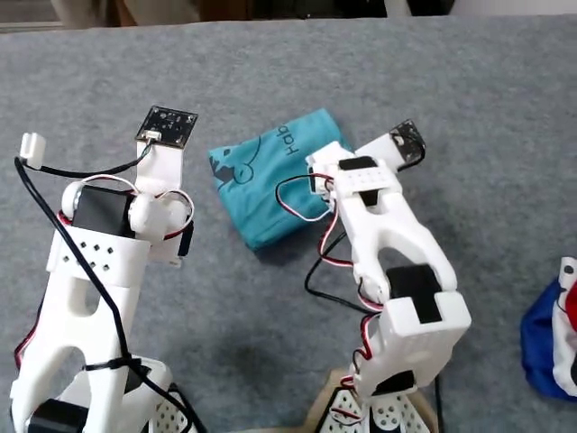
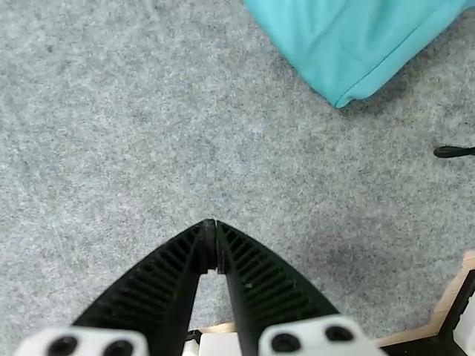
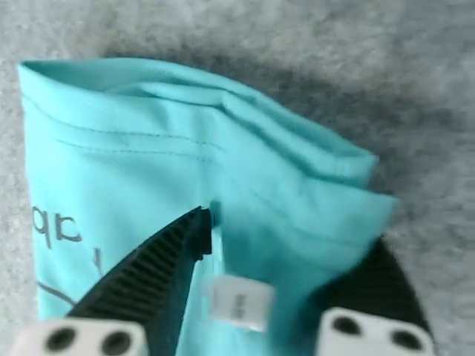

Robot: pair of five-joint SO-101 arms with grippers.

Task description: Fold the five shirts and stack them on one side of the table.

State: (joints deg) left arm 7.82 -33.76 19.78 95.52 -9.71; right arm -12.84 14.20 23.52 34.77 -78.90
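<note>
The folded teal shirt (image 3: 185,148) lies under the right pincer (image 3: 289,237), its layered edge between the widely parted jaws: one finger (image 3: 171,259) rests on top and the other sits at the cloth's edge. I cannot tell if they press it. The left pincer (image 2: 214,226) is closed on nothing, the shirt apart to its right. One shirt is folded; one blue, white and red bundle (image 1: 552,347) lies far right. Both arms reach forward, wrists bent down over the grey table (image 1: 451,81).
</note>
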